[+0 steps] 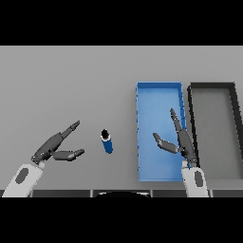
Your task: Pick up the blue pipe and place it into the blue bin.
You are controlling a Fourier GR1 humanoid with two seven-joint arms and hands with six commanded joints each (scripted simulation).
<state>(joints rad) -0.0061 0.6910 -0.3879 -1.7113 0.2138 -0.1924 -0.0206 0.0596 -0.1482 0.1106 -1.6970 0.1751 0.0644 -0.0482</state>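
The blue bin [159, 97] lies on the grey tabletop [66, 85] with its long sides running away from the robot. Its right wall sits just beside the left wall of a dark bin [232, 128], the two rims close together with only a thin strip of tabletop between them. To the left of the blue bin the tabletop is bare out to the blue pipe [107, 141], and beyond the bin's far rim more bare surface stretches back.

The blue pipe stands upright on the tabletop a short way left of the blue bin's left wall, apart from it, its dark end pointing up.

The left robot hand [56, 144] hovers left of the pipe, on the side away from the blue bin, released, fingers straight and thumb spread, with a clear gap to the pipe. The right robot hand [180, 141] hangs over the blue bin's right part, near its right wall, also released, fingers straight, holding nothing.
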